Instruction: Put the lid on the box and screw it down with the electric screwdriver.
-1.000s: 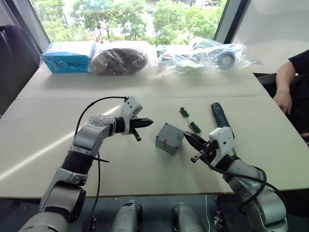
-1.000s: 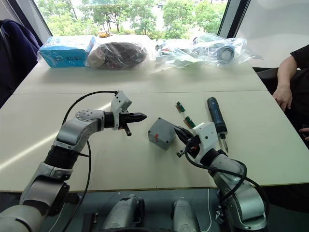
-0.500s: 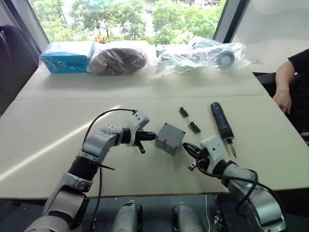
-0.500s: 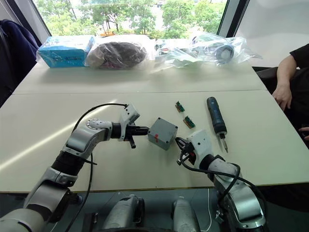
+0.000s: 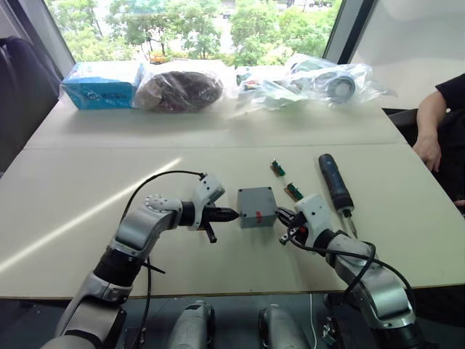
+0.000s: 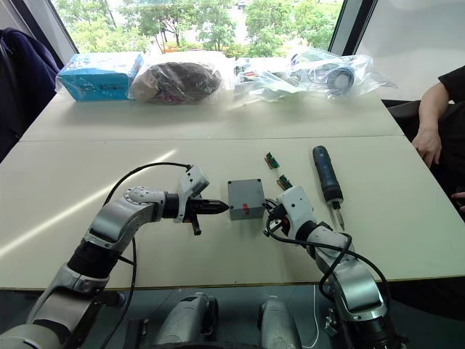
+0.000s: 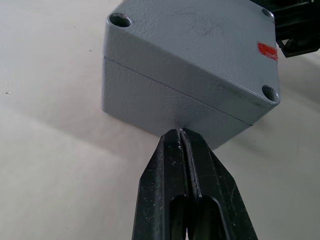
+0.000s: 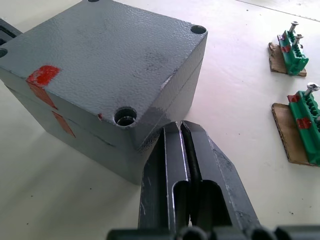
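The grey box (image 5: 256, 209) stands mid-table with the lid (image 8: 115, 60) seated on top; a seam runs around it and empty screw holes show at the corners. Red tape marks one side. My left gripper (image 5: 232, 213) is shut, its tip touching the box's left wall (image 7: 165, 107). My right gripper (image 5: 278, 215) is also shut, its tip against the box's right corner. The black electric screwdriver (image 5: 333, 182) lies on the table to the right of the box, beyond my right arm.
Two small green parts (image 5: 277, 168) (image 5: 293, 191) with screws lie between box and screwdriver. A blue pack (image 5: 102, 85), a dark bagged bundle (image 5: 182, 91) and clear bags (image 5: 320, 83) line the far edge. A person's hand (image 5: 429, 153) rests at the right edge.
Both shut grippers have closed in on the box from either side. The box has turned from tilted to square between them and shifted slightly.
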